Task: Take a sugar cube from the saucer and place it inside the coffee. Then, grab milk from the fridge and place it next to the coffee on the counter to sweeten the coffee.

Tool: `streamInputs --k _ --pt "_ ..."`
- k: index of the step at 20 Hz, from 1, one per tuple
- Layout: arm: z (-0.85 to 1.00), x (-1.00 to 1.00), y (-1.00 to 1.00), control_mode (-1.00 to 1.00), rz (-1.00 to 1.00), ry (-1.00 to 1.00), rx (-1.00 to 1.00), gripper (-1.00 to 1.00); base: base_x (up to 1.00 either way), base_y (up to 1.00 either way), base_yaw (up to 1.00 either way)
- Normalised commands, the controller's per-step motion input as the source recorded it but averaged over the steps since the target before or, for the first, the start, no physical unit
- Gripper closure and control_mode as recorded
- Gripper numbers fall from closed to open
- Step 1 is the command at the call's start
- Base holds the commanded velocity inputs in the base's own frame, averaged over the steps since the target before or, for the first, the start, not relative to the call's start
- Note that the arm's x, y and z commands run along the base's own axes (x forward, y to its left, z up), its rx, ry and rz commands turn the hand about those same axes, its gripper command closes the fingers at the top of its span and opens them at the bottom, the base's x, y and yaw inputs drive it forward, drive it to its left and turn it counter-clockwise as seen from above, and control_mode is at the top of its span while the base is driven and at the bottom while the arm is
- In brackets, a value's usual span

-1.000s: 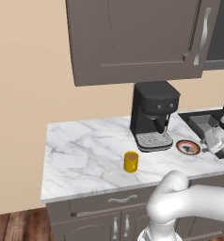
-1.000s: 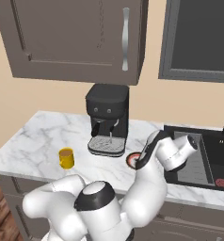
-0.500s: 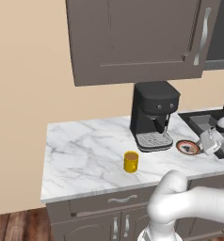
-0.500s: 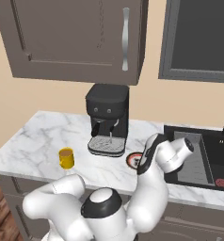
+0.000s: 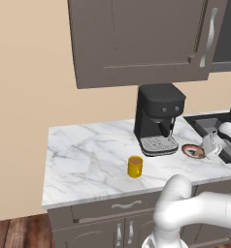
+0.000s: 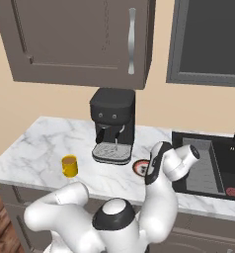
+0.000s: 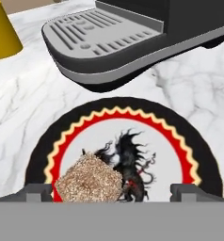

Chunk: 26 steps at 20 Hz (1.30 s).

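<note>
Tool (image 7: 111, 190) wide open, empty, low over saucer (image 7: 198, 155); shift toward sugar cube (image 7: 88, 181) left of saucer centre, straddle, then close gently.

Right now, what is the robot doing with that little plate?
The robot arm is reaching down over the saucer on the marble counter, beside the black coffee machine. Its pincer is wide open, with a fingertip on either side of the brown sugar cube lying on the saucer. It is not gripping the cube yet. The yellow mug of coffee waits further along the counter, on the other side of the machine.
</note>
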Motion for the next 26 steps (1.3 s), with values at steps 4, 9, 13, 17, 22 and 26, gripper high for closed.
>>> streamInputs --k 4,9,13,17,22,26 --pt "-0.13 0.17 0.0 -1.0 0.0 0.0 0.0 -1.0 0.0 0.0 0.0" --pt "-0.15 0.01 0.0 -1.0 0.0 0.0 0.0 1.0 0.0 0.0 0.0" --pt "-0.02 0.04 0.0 -1.0 0.0 0.0 0.0 1.0 0.0 0.0 0.0" --pt "0.0 -0.02 0.0 -1.0 0.0 0.0 0.0 1.0 0.0 0.0 0.0" --pt "0.2 -0.44 0.13 -1.0 0.0 -0.11 0.0 1.0 0.0 0.0 0.0" --pt "0.73 -0.64 0.44 -1.0 0.0 -0.19 -0.01 1.0 0.0 0.0 0.0"
